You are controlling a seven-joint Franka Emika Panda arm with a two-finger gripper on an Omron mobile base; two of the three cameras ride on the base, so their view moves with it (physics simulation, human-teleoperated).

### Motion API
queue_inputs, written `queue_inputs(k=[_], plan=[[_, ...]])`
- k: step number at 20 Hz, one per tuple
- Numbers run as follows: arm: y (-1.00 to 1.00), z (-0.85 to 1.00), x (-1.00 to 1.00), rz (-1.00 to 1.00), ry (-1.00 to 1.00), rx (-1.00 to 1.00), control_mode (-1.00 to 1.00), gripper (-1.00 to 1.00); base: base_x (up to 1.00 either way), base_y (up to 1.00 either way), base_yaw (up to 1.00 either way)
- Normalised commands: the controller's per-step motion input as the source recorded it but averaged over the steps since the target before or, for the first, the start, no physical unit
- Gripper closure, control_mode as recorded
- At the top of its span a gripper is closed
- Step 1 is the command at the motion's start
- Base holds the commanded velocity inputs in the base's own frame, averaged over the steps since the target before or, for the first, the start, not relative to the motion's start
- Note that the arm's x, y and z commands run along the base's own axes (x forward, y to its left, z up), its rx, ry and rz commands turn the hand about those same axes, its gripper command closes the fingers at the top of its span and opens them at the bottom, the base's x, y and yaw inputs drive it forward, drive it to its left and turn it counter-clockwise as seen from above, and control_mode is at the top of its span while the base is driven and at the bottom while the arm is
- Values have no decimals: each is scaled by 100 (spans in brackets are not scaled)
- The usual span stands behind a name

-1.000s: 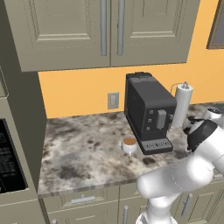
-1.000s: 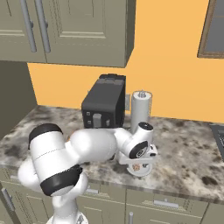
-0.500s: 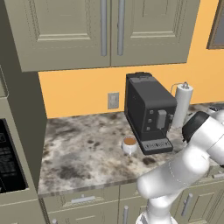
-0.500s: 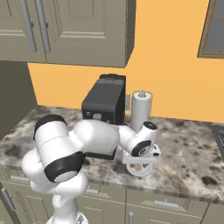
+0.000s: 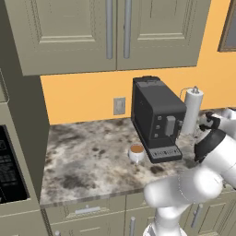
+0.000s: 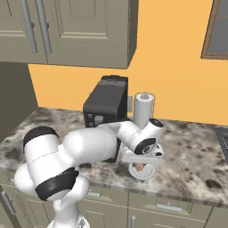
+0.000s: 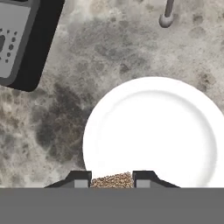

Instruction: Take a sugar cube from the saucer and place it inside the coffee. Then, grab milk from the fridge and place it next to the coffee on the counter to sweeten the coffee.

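Crosswise, sugar cube (image 7: pixel 112 180) between gripper (image 7: pixel 112 178) fingertips

Orange wall (image 5: pixel 83 99); olive-grey cupboards (image 5: pixel 110 32)

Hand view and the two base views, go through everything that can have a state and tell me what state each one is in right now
gripper: shut on the sugar cube, low over the saucer
sugar cube: brown speckled, clamped between the fingertips
saucer: flat on the counter, bare apart from the cube
coffee: upright, filled with brown liquid, beside the coffee machine
upper cupboards: doors closed
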Motion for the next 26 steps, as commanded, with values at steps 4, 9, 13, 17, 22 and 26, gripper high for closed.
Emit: queue_inputs(k=[4, 9, 13, 17, 22, 26], plan=[[100, 62, -33, 0, -22, -11, -100, 100, 0, 0, 0], [100, 47, -24, 0, -23, -19, -100, 100, 0, 0, 0], [100, 48, -18, 0, -20, -19, -100, 100, 0, 0, 0], [100, 56, -4, 0, -15, -16, -100, 100, 0, 0, 0], [100, 55, 8, 0, -3, -12, -100, 100, 0, 0, 0], [100, 49, 19, 0, 0, -4, -100, 100, 0, 0, 0]])
